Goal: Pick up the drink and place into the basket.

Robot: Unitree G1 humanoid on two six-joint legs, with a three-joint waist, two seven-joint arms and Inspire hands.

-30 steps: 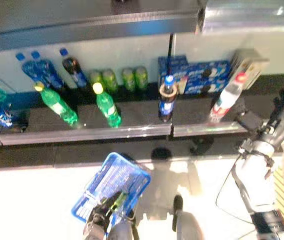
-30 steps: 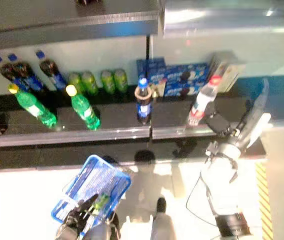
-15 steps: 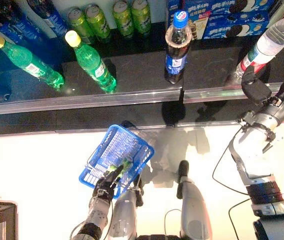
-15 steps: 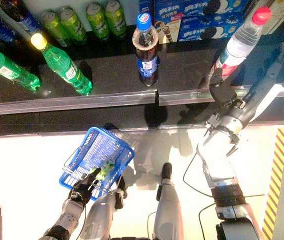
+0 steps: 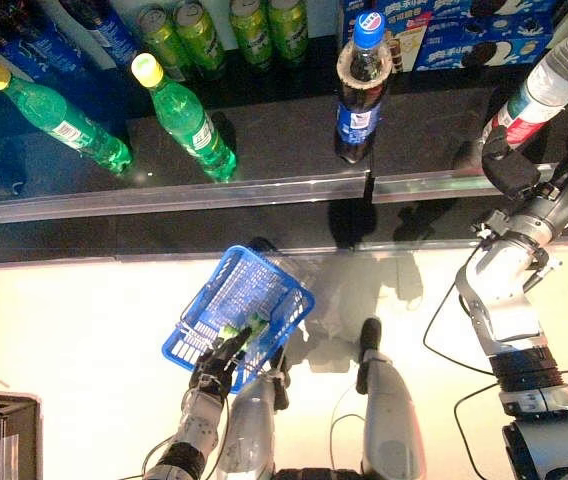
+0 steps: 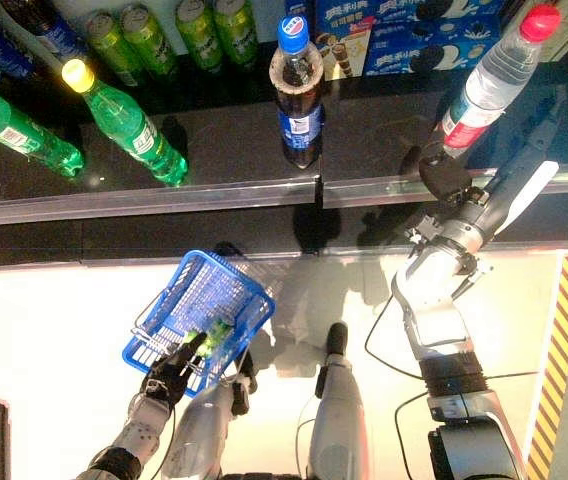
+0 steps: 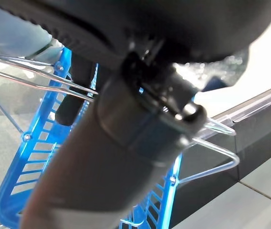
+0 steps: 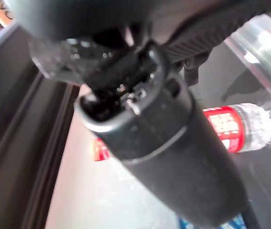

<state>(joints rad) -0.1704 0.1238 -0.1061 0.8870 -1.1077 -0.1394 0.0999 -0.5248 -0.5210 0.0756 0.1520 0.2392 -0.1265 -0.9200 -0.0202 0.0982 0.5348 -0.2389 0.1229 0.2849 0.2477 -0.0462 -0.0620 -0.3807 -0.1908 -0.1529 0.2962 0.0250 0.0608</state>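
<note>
The left robot hand (image 5: 214,366) grips the blue basket's (image 5: 232,300) wire handle. The right robot hand (image 6: 442,178) is just beside the clear water bottle (image 6: 486,82); its fingers are open, perhaps touching.

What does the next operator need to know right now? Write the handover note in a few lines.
Left hand: shut on the blue basket's wire handle, holding it low over the floor.
Right hand: up at the shelf edge, beside the base of the clear water bottle with the red cap; its fingers are open.
Done: the reach to the shelf. The basket holds no bottle.
Left: close on a drink, lift it off the shelf and put it into the basket.
</note>
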